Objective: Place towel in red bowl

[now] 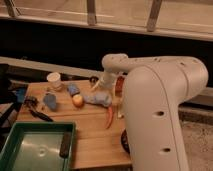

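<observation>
Blue cloth, the towel [102,98], is lying crumpled near the middle of the wooden counter [92,142], a little toward its far edge. Your single arm is reaching in from the right edge and bending downward. The pincer [96,86] is hanging just beyond the towel's far side. The pincer is wide open, but you cannot tell whether it is touching the cloth, and nothing is visibly held in it.

From the pincer, the towel is lying toward the near edge, just beside it. Its long axis is running left to right, roughly parallel to the near edge.

What is probably the red bowl [119,85] is sitting toward the far right corner, partly hidden behind the arm and to the right of the towel.

An orange fruit [78,100] is resting just left of the towel. A green tray [11,145] is filling the near left corner.

You are likely needing a drop toward the near edge to grip the cloth across its narrow width.
</observation>
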`<state>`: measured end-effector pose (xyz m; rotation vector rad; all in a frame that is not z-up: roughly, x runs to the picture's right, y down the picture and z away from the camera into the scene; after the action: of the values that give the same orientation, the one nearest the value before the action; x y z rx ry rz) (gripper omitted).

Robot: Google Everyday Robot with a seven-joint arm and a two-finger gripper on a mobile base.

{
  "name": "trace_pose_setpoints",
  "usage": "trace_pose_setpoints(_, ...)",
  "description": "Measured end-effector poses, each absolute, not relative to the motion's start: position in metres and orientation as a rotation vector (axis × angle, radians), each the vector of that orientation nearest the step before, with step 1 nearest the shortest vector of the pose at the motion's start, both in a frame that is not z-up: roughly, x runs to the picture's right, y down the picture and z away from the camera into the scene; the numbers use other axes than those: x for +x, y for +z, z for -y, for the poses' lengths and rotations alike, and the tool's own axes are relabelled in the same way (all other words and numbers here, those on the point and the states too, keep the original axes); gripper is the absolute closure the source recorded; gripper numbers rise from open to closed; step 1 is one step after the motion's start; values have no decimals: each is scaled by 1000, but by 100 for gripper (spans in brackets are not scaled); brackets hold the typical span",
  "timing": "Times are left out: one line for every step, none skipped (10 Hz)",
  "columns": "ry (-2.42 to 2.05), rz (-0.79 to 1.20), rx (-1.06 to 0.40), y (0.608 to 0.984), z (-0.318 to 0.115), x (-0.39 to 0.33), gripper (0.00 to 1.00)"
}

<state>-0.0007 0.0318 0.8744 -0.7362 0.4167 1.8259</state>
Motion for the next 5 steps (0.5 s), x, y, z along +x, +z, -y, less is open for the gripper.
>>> trace_pose_setpoints(1831, -433, -789, 889, -40, -5, 22)
trace_pose_setpoints(1840, -451, -834, 902, -48, -6, 22)
trace_pose_setpoints(1850, -468, -873, 913, -54, -8, 22)
trace_pose_setpoints(1855, -490, -909, 923, -61, -9, 22)
trace_pose_setpoints(1855, -506, -937, 929, -65, -13, 28)
